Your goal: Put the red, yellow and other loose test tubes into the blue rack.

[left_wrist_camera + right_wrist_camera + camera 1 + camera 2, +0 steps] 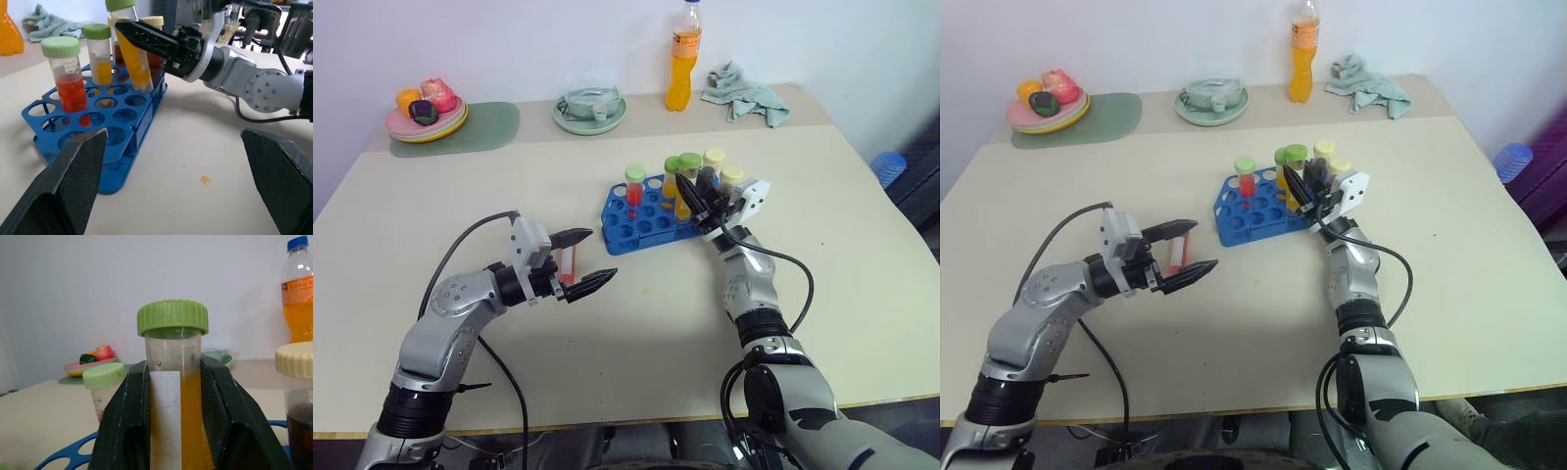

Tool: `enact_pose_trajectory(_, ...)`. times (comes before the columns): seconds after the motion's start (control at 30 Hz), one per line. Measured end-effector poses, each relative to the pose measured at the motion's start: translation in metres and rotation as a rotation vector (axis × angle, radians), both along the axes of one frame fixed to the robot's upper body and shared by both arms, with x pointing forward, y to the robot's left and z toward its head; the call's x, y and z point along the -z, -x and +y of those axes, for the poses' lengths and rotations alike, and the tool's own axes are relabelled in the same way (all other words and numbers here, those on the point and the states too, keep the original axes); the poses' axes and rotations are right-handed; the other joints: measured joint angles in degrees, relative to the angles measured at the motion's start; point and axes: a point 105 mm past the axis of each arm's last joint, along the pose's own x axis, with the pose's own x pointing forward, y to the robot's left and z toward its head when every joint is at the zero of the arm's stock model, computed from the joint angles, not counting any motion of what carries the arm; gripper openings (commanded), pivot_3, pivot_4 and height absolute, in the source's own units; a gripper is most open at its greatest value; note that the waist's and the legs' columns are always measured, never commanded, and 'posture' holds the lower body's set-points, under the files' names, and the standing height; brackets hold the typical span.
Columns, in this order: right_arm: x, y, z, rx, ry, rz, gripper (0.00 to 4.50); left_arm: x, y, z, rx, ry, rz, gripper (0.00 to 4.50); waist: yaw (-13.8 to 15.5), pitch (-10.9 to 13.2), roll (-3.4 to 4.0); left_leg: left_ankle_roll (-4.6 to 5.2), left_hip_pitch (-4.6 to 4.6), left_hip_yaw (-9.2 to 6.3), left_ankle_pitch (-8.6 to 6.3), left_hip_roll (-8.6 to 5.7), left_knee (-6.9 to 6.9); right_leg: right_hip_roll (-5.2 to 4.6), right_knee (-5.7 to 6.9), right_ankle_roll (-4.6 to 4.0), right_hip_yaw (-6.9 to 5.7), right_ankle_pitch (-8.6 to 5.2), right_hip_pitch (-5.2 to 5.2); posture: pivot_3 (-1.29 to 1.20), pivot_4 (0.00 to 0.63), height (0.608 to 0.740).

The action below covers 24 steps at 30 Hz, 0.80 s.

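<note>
Left tool (pixel 589 260) hovers above the tabletop (pixel 636 343) with its two black fingers spread wide apart, gripping nothing. Between those fingers, lying on the tabletop, is a loose red test tube (pixel 569 262). A small orange droplet (pixel 205 180) marks the surface just ahead.

Right tool (pixel 690 201) is clamped on a yellow test tube (pixel 188 396) with a green cap (pixel 172 317); the tube is slightly tilted, its lower end at the holes of the blue rack (pixel 628 227). The rack sits near the tabletop's centre. In it stand a red-liquid tube with a green cap (pixel 67 81), a yellow-liquid tube (pixel 100 54) to the right of that, and cream-capped tubes of dark liquid (pixel 730 181) on the far right side.

Along the far edge sit a plate of toy fruit (pixel 426 110) on a green mat (pixel 489 127), a pale green dish (pixel 590 110), an orange drink bottle (pixel 682 59) and a crumpled teal cloth (pixel 744 93).
</note>
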Motion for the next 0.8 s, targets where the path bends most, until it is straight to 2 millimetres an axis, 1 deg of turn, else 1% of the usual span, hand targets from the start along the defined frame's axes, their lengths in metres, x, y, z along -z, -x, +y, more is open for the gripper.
enact_pose_trajectory(0.13,0.002,0.0,0.003,0.025,0.039,-0.023,0.79,0.0,0.0,0.0,0.0,-0.001,0.0,4.5,0.0,0.0,0.0,0.0,0.05,0.0,0.0,0.02,0.03,0.03,0.0,-0.02,0.0,0.01,0.0,0.0,0.15,0.74)
enact_pose_trajectory(0.23,0.002,0.001,0.003,0.023,0.033,-0.03,0.79,0.0,0.0,0.0,-0.001,-0.001,-0.001,4.5,0.0,0.0,0.0,-0.01,0.06,0.0,0.0,0.04,0.03,0.05,0.0,-0.03,0.01,0.02,0.02,0.0,0.15,0.74)
enact_pose_trajectory(0.27,0.002,0.002,0.003,0.019,0.031,-0.033,1.83,0.0,0.0,0.0,-0.001,0.0,-0.001,4.5,0.0,0.0,0.0,-0.01,0.06,0.0,0.0,0.04,0.02,0.06,0.0,-0.03,0.02,0.02,0.02,0.0,0.15,0.74)
enact_pose_trajectory(0.3,0.002,0.003,0.002,0.02,0.024,-0.037,2.23,0.0,0.0,0.0,-0.002,0.0,-0.001,4.5,0.0,0.0,0.0,-0.01,0.06,0.0,0.0,0.05,0.01,0.07,0.0,-0.03,0.02,0.02,0.01,0.0,0.15,0.74)
enact_pose_trajectory(0.33,0.003,0.004,0.001,0.022,0.018,-0.038,2.73,0.0,0.0,0.0,-0.004,0.002,-0.001,4.5,0.0,0.0,0.0,-0.01,0.06,0.01,0.0,0.06,-0.02,0.08,-0.02,-0.03,0.03,0.02,0.02,0.0,0.15,0.74)
enact_pose_trajectory(0.43,0.009,0.007,-0.002,0.039,0.017,-0.038,4.33,0.0,0.0,0.0,-0.006,0.006,0.0,4.5,-0.1,0.0,0.0,-0.04,0.06,0.07,-0.01,0.09,-0.12,0.1,-0.02,-0.04,0.11,0.01,-0.02,0.0,0.15,0.74)
enact_pose_trajectory(0.47,0.01,0.008,0.0,0.035,0.023,-0.041,4.43,0.0,-0.001,0.0,-0.006,0.007,0.0,4.5,-0.1,0.0,0.0,-0.04,0.06,0.09,-0.02,0.11,-0.13,0.12,-0.02,-0.04,0.13,0.01,-0.03,0.0,0.15,0.74)
enact_pose_trajectory(0.53,0.01,0.009,0.002,0.037,0.032,-0.044,4.43,0.0,-0.001,-0.001,-0.005,0.014,0.0,4.5,0.0,0.0,0.0,-0.05,0.06,0.12,-0.02,0.12,-0.12,0.13,-0.02,-0.04,0.16,0.01,-0.03,0.0,0.15,0.74)
enact_pose_trajectory(0.73,0.004,0.014,-0.01,0.069,0.061,-0.076,4.43,0.0,-0.003,-0.002,-0.023,0.04,0.007,4.5,0.2,0.0,0.02,-0.05,0.05,0.12,-0.03,0.12,-0.13,0.13,-0.07,-0.04,0.16,0.02,-0.02,0.0,0.15,0.74)
enact_pose_trajectory(0.8,-0.003,0.018,-0.016,0.079,0.098,-0.103,4.43,0.0,-0.005,-0.001,-0.043,0.064,0.014,4.5,0.2,0.0,0.03,-0.05,0.05,0.14,-0.03,0.12,-0.13,0.12,-0.07,-0.04,0.19,0.02,-0.05,0.0,0.15,0.74)
